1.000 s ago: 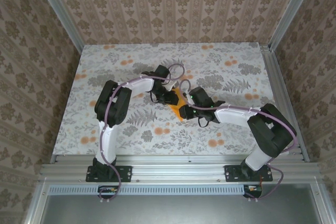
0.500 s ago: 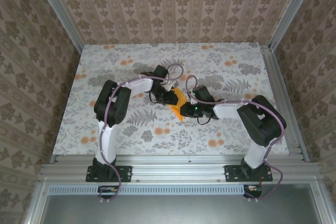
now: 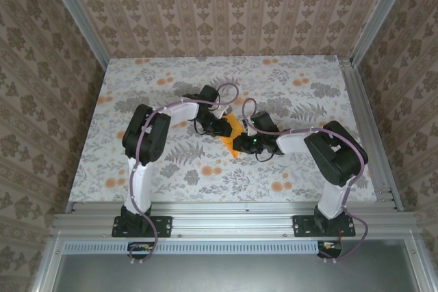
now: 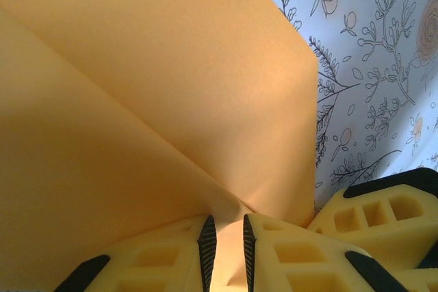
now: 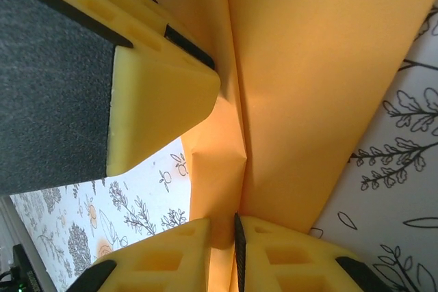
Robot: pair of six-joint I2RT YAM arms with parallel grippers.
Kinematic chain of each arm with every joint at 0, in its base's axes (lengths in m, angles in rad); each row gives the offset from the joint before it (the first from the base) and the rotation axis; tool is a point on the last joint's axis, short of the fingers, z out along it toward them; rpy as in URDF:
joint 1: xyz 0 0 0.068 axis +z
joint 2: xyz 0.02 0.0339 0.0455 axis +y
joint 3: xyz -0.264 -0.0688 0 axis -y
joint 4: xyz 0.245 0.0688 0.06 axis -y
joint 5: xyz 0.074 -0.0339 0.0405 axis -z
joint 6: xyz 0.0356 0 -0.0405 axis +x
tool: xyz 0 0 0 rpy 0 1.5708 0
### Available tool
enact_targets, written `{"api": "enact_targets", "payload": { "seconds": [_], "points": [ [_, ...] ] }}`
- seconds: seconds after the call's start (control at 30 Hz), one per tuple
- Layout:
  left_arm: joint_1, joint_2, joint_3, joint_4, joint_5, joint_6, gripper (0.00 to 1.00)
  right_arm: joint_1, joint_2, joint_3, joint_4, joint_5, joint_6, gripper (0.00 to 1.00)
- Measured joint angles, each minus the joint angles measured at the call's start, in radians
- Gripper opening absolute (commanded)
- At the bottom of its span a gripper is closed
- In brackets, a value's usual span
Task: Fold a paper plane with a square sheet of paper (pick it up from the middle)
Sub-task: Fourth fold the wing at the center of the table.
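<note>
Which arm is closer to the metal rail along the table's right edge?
Right. The right arm bends just inside the metal rail, its elbow close beside it. The left arm stands on the other side of the orange paper from it.

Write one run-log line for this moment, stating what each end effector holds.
left end effector: nothing, part open on orange paper | right end effector: nothing yet, closing on orange paper | paper: creased

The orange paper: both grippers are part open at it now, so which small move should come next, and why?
Probably close the right gripper on the fold to sharpen it while the left gripper stays put: both are part open at the square sheet of paper there, and it looks loosely creased.
</note>
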Motion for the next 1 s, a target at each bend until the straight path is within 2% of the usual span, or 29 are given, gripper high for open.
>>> {"api": "enact_targets", "payload": {
  "seconds": [0.23, 0.67, 1.0],
  "points": [
    [0.002, 0.000, -0.004, 0.006, 0.005, 0.000, 0.23, 0.000, 0.010, 0.000, 0.012, -0.019, 0.002, 0.15],
    [0.008, 0.000, -0.008, 0.011, 0.014, 0.000, 0.23, -0.015, 0.007, -0.001, 0.032, -0.033, 0.015, 0.16],
    [0.015, -0.001, -0.018, 0.024, 0.032, 0.001, 0.23, -0.049, 0.017, -0.001, 0.126, -0.053, 0.074, 0.16]
  ]
}}
